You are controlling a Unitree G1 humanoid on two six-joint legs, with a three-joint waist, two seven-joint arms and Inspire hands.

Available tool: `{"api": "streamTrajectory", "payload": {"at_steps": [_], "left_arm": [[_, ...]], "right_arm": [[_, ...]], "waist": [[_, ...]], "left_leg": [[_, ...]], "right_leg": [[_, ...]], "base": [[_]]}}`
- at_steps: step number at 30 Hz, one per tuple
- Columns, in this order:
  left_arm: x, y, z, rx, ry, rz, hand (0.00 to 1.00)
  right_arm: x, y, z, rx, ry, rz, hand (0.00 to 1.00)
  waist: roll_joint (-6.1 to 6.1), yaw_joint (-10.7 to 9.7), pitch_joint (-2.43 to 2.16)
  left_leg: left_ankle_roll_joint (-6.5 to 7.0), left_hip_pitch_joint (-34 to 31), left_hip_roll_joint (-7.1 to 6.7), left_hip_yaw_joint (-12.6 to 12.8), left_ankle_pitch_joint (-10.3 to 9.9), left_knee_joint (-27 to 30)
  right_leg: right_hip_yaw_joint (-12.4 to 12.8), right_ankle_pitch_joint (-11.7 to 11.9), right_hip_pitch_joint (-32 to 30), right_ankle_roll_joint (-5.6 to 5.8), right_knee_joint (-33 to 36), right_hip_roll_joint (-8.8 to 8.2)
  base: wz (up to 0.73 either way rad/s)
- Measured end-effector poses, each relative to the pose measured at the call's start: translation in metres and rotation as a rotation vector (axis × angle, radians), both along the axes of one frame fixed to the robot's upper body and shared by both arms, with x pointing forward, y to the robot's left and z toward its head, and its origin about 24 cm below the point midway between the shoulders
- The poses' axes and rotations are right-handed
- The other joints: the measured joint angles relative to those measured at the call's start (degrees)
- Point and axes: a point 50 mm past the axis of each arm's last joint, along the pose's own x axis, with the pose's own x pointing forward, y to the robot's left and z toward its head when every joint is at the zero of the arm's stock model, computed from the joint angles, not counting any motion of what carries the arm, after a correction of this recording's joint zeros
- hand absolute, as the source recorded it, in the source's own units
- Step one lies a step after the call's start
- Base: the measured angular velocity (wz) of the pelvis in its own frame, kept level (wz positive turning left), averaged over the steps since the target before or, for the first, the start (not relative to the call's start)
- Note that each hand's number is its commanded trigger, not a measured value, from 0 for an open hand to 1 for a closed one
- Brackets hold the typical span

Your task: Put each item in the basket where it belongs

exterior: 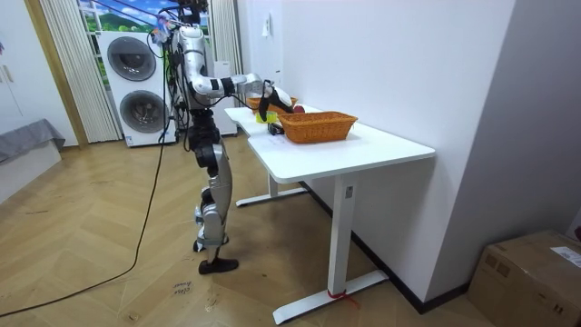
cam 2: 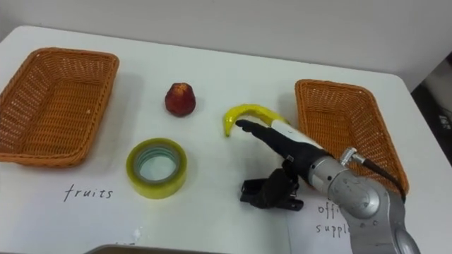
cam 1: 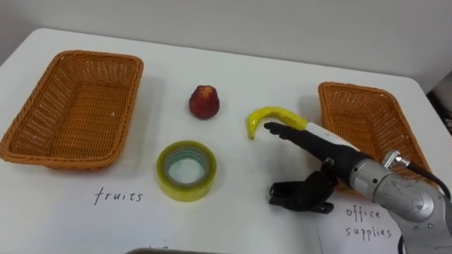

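tabletop [cam 1: 233, 77]; straight-fingered right hand [cam 1: 319, 145] at banana [cam 1: 274, 113]

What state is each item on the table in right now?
Left basket: empty.
Right basket: empty where visible.
Red fruit: upright on table.
Banana: lying on table, not grasped.
Tape roll: lying flat on table.
Right hand: open, straight fingers over banana.

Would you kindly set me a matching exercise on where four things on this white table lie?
Things:
1. yellow curved banana
2. red round fruit
3. yellowish roll of tape
4. orange woven basket

Places:
A. at the left end of the white table, empty
B. in front of the red fruit, nearer the robot
C. by the straight fingers of the right hand
D. behind the tape roll

Pairs: 1-C; 2-D; 3-B; 4-A.
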Motion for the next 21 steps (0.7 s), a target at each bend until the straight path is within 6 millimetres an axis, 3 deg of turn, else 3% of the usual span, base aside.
{"api": "streamTrajectory", "payload": {"at_steps": [6, 21], "left_arm": [[0.006, 0.000, 0.000, -0.003, -0.005, -0.002, 0.00], [0.010, 0.000, 0.001, -0.001, -0.011, -0.004, 0.00]], "right_arm": [[-0.001, -0.003, -0.009, -0.017, 0.066, -0.004, 0.00], [-0.004, -0.007, -0.015, -0.107, 0.151, 0.005, 0.00]], "waist": [[-0.46, -0.05, 0.08], [-1.16, 0.03, -0.30]], "left_leg": [[0.00, -0.20, -0.04, -0.16, 0.00, 0.09], [0.01, -0.05, -0.03, -0.14, 0.01, 0.08]], "right_leg": [[-0.08, 0.00, -0.13, 0.00, -0.01, -0.06], [0.03, 0.00, -0.11, 0.00, 0.06, -0.05]], "base": [[0.00], [0.00]]}}
